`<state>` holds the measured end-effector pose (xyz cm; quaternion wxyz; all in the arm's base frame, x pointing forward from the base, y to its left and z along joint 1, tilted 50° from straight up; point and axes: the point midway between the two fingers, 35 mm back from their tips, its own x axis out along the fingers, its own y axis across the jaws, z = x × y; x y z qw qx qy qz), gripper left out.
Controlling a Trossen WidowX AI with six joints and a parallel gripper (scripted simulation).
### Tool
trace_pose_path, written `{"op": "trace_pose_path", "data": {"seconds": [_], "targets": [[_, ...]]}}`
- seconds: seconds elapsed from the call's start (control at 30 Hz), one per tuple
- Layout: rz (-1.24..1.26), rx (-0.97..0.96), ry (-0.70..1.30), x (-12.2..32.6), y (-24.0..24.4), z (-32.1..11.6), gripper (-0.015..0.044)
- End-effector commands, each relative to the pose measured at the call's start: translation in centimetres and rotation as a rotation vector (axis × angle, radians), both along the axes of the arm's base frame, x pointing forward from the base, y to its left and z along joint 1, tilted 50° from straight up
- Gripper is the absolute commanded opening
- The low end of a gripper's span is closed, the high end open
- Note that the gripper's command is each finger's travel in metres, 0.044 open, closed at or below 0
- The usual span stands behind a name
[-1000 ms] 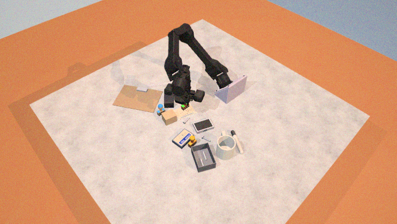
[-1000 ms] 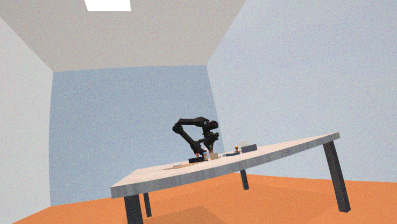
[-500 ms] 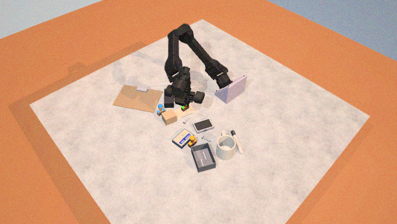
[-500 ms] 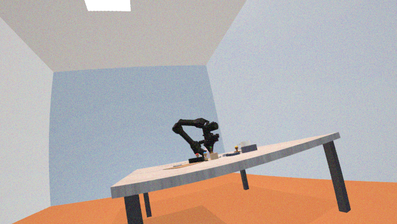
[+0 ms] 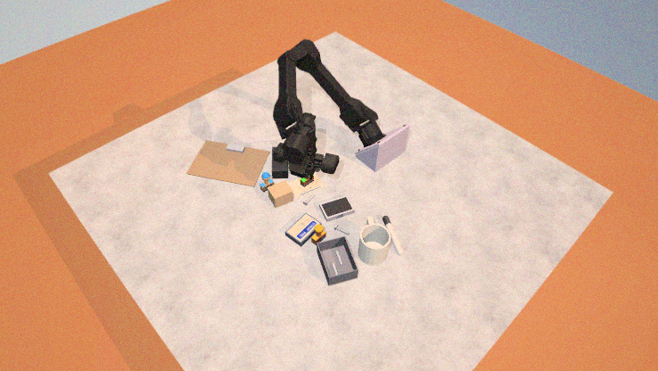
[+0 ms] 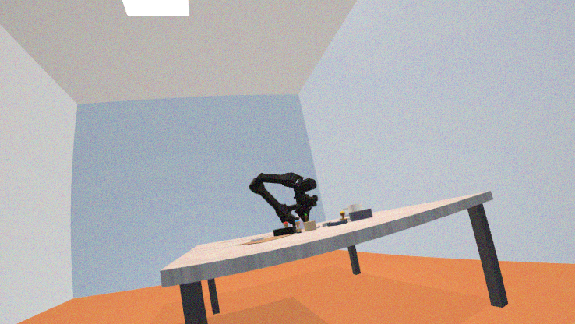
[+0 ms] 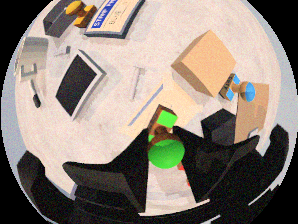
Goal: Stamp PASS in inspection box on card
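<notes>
My gripper point(image 5: 308, 177) point(image 6: 305, 213) point(image 7: 160, 131) is shut on the green-topped stamp point(image 5: 305, 181) point(image 7: 166, 152), holding it upright by its neck. Its brown base is low over the cream card point(image 5: 315, 186) point(image 7: 184, 106); whether they touch is not clear. The stamp's word and the card's inspection box cannot be made out. The dark pad in a white frame point(image 5: 336, 208) point(image 7: 75, 82) lies in front of the card. A flat case with a blue stamp-pad label point(image 5: 299, 226) point(image 7: 117, 15) lies farther off.
A tan block point(image 5: 280, 193) point(image 7: 202, 60) and a blue-topped stamp point(image 5: 266, 177) point(image 7: 247, 92) stand beside the card. A black box point(image 5: 279, 171) is close to the gripper. Farther out are a yellow stamp point(image 5: 318, 229), grey tray point(image 5: 343, 278), mug point(image 5: 374, 252), marker point(image 5: 394, 237) and clipboard point(image 5: 214, 167).
</notes>
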<state>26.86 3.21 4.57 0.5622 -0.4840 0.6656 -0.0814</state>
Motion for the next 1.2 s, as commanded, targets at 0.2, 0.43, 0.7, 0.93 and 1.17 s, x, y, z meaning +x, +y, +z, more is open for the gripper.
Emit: {"op": "trace_pose_path", "data": {"seconds": [0.2, 0.43, 0.7, 0.93, 1.17], "targets": [[0.003, -0.005, 0.004, 0.0, -0.6, -0.4, 0.0000], [0.004, -0.007, 0.003, 0.0, -1.0, -0.7, 0.0000], [0.005, -0.010, 0.001, 0.0, -1.4, -1.0, 0.0000], [0.006, -0.011, 0.001, 0.0, -1.5, -1.1, 0.0000], [0.006, -0.012, 0.000, 0.0, -1.6, -1.2, 0.0000]]}}
